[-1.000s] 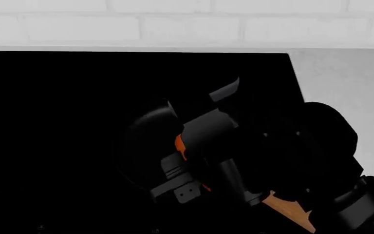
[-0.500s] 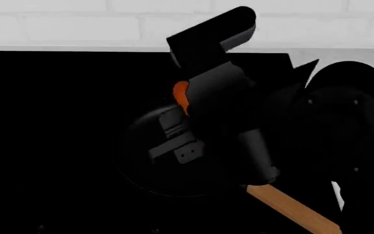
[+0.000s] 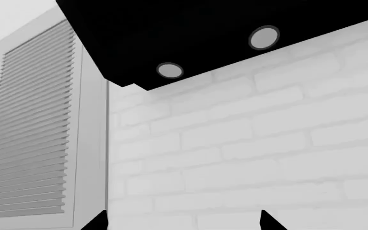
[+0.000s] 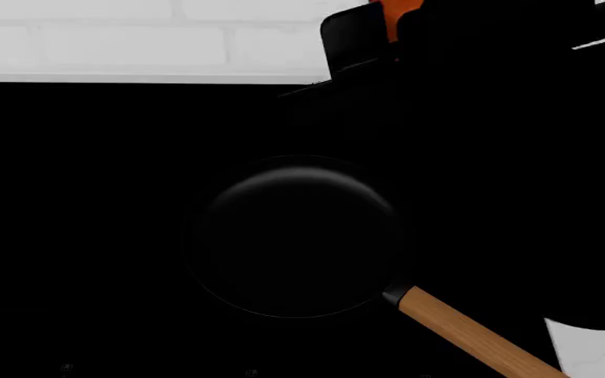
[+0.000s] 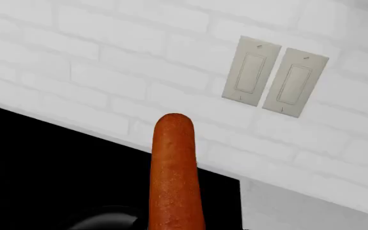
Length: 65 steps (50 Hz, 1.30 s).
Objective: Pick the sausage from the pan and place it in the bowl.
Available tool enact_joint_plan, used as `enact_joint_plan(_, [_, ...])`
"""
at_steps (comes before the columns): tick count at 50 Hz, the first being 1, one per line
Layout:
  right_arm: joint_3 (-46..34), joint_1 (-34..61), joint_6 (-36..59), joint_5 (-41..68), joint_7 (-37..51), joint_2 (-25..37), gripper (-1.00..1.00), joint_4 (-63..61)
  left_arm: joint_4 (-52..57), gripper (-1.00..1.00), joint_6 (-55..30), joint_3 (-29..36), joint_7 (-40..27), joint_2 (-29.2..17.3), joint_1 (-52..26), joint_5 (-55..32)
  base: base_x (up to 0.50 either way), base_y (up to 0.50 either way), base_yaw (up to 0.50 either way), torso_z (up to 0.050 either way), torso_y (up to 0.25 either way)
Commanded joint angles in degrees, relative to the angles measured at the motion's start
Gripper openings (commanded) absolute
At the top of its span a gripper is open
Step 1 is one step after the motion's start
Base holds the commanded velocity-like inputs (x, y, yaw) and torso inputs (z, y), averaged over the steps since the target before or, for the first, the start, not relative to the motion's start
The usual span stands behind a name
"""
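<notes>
The black pan (image 4: 297, 236) sits empty on the dark cooktop, its tan wooden handle (image 4: 471, 335) pointing toward the near right. High above the pan's far side, at the top edge of the head view, my right gripper (image 4: 387, 24) is shut on the sausage (image 4: 402, 9). In the right wrist view the orange-red sausage (image 5: 174, 172) sticks out from the jaws toward the brick wall, with a bit of pan rim (image 5: 101, 220) below. My left gripper (image 3: 182, 225) is open and holds nothing; only its fingertips (image 3: 97, 223) show, facing the wall. The bowl is out of view.
A black cooktop (image 4: 82, 236) fills most of the head view, with a white brick wall (image 4: 124, 39) behind. Two light switches (image 5: 273, 79) are on the wall. A black range hood (image 3: 203, 33) and a louvered cabinet (image 3: 37, 134) appear in the left wrist view.
My right gripper has risen with the sausage, from inside the pan to the top of the head view. The pan now lies uncovered and empty.
</notes>
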Motion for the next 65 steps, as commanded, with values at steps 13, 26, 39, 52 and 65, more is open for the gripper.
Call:
enact_joint_plan(13, [12.8,-13.5,-10.3,-13.3,5.0,6.5,-1.00,-23.6,2.0,1.00,4.1,-6.3,-0.5,-1.4,8.2,-0.1,0.00,0.00,0.00,0.000,0.000])
enact_joint_plan(26, [16.7,-20.0,-14.5,-19.6,-1.2,8.1,-1.00,-29.4,2.1,1.00,5.3,-8.6,-1.0,-2.4,11.0,-1.4,0.00,0.00,0.00,0.000,0.000])
enact_joint_plan(39, [20.6,-21.8,-18.2,-18.5,-1.4,9.2,-1.00,-31.0,2.2,1.00,5.9,-9.2,-0.8,-2.5,11.8,-1.6,0.00,0.03,0.00,0.000,0.000])
enact_joint_plan(52, [20.5,-21.4,-18.5,-17.0,-1.0,9.6,-1.00,-31.9,2.2,1.00,6.2,-9.2,-0.5,-2.5,12.2,-1.1,0.00,0.49,0.00,0.000,0.000])
enact_joint_plan(65, [20.6,-21.6,-19.0,-16.4,-1.2,9.7,-1.00,-32.8,1.9,1.00,5.4,-8.0,-0.1,-2.0,10.6,-0.7,0.00,0.50,0.00,0.000,0.000])
